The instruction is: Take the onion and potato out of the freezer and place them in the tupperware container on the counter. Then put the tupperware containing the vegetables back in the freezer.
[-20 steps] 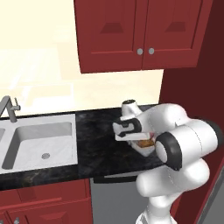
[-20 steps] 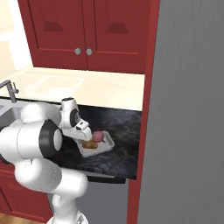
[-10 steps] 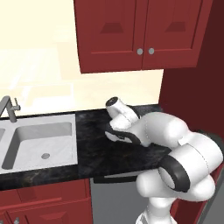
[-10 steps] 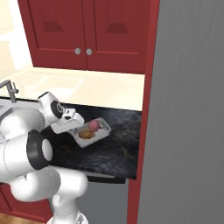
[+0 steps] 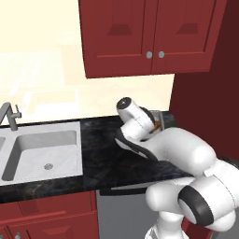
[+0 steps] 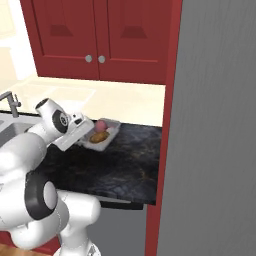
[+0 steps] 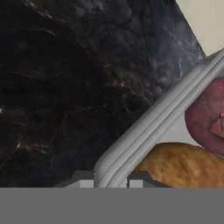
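Faucet (image 5: 9,115) and steel sink (image 5: 42,151) sit at the far left of the left base view, sunk into the counter (image 5: 100,144), whose black marbled stone runs rightward under the dark red upper cabinets (image 5: 149,35). Moving right along that stone we reach the gripper (image 6: 82,131), which in the right base view rests at the near edge of the tupperware container (image 6: 102,136). In the hand view we see the fingertips (image 7: 83,179) straddling the container's grey rim (image 7: 153,127), one tip outside on the stone side and one inside, pinching the wall between them, so we read the claw as clamped on the tub. Inside it lie the potato (image 7: 183,166), golden-brown, touching the rim just beside the inner tip, and the onion (image 7: 205,118), reddish, next to it toward the wall. In the left base view our own white forearm covers most of the tub. Farthest right in the right base view stands the freezer (image 6: 215,140), its flat grey door towards us, with a red panel (image 6: 165,150) between it and the counter.
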You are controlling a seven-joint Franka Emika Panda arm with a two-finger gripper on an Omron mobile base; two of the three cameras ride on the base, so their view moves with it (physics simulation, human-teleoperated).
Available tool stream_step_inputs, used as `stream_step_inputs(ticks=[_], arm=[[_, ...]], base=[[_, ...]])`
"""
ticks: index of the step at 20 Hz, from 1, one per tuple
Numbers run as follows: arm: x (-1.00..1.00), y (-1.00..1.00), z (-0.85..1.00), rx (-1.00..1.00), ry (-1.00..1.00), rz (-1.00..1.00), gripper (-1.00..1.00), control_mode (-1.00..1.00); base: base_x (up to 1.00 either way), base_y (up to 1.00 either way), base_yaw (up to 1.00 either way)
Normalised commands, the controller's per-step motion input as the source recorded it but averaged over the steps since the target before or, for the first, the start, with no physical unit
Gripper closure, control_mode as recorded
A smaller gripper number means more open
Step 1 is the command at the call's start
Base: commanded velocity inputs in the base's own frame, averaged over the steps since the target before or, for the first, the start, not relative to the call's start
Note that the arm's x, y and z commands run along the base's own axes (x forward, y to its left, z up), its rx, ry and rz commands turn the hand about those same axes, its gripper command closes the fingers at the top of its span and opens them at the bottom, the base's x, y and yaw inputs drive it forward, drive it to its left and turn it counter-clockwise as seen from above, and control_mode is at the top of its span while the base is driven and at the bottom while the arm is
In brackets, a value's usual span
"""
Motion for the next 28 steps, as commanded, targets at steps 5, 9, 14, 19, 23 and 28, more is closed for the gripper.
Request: stream_step_inputs(ticks=[5, 9, 14, 19, 23, 28], arm=[[-0.02, -0.25, 0.03, 0.04, 0.06, 0.24, 1.0, -1.0], [-0.07, -0.15, 0.27, 0.07, 0.01, 0.23, 1.0, -1.0], [-0.04, -0.12, 0.62, 0.02, 0.14, 0.23, 1.0, -1.0], [-0.24, -0.01, 0.47, 0.0, 0.15, 0.25, 1.0, -1.0], [-0.65, -0.06, 0.49, 0.0, 0.06, 0.17, 1.0, -1.0], [-0.99, -0.25, 0.36, 0.0, -0.02, 0.1, 1.0, -1.0]], base=[[0.0, 0.0, 0.0], [0.0, 0.0, 0.0], [0.0, 0.0, 0.0], [0.0, 0.0, 0.0], [0.0, 0.0, 0.0], [0.0, 0.0, 0.0]])
